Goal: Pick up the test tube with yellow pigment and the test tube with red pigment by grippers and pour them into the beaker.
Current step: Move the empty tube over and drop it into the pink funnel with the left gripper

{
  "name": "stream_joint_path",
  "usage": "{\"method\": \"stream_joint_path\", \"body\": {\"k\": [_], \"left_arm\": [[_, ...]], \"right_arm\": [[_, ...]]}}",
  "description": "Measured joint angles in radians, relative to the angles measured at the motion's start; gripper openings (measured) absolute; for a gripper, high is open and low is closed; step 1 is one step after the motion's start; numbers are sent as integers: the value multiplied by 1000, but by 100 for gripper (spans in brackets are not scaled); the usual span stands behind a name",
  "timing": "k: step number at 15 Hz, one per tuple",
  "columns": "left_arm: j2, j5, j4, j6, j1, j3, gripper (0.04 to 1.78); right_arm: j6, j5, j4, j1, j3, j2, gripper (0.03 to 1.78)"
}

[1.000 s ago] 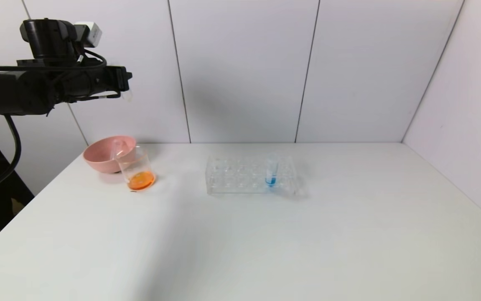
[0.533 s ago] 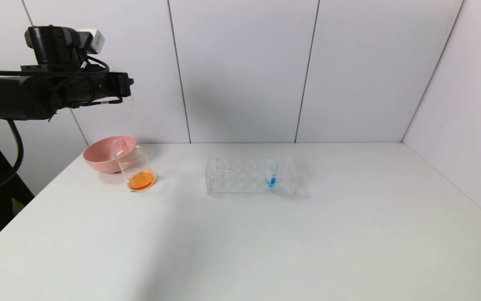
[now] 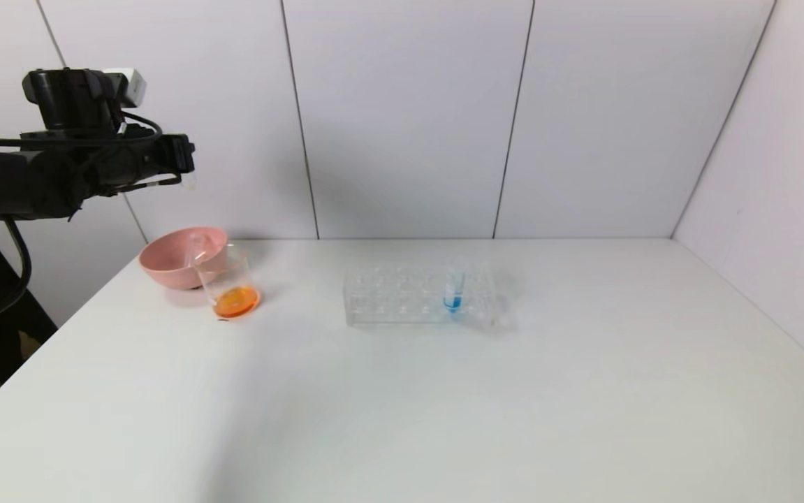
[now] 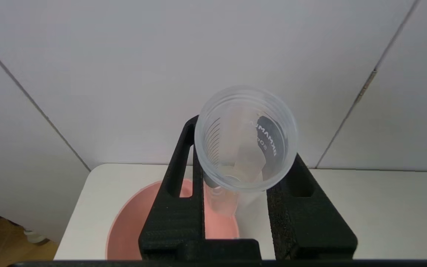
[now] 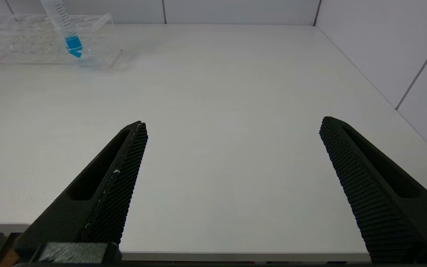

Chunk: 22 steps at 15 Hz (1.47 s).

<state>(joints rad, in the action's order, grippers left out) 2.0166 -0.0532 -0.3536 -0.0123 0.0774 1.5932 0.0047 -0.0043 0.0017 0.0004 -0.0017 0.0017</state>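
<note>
Closest in, the right gripper (image 5: pixel 232 122) hangs low over the near edge of the table (image 3: pixel 443 405). Its two fingers are spread wide apart and hold nothing.

Farther back on the table stands the beaker (image 3: pixel 229 283). It has a little orange liquid at the bottom. That looks like yellow and red mixed together, so both pours are likely done. To its right, well apart, is the clear tube rack (image 3: pixel 402 297). Only the blue tube (image 3: pixel 453 288) stands in it, with a bit of blue liquid in its tip.

Just behind the beaker, and touching it or nearly so, sits the pink bowl (image 3: pixel 167 262). The other tube (image 4: pixel 220 200) rests in it on a slant and looks empty.

Farthest back and high up by the wall (image 3: pixel 402 119) is the left gripper (image 3: pixel 185 157). It is clamped tight on the held tube (image 4: pixel 245 139), above the pink bowl. The left wrist view looks straight into the tube's open mouth, and no liquid shows inside. Whether this one had the yellow or the red cannot be told.

The held tube is likely very light, stiff and smooth, so it could slip or crack if squeezed too hard. The fingers press on its two sides, partway down from the rim, which seems a good place to hold. It probably goes down into the pink bowl next, and a gentle drop from low down would be safest.
</note>
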Motion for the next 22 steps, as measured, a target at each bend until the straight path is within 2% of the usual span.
{"method": "stream_joint_path", "body": {"k": [5,15,22], "left_arm": [[63,-7,-121,-14,60,-39,49],[180,-2,-162,-8,71,-74,49],[196,-13,-180,-3,67,-132,49]], "right_arm": [[0,0,0,1,0,0,170],[0,0,0,0,0,0,170],[0,0,0,1,0,0,170]]}}
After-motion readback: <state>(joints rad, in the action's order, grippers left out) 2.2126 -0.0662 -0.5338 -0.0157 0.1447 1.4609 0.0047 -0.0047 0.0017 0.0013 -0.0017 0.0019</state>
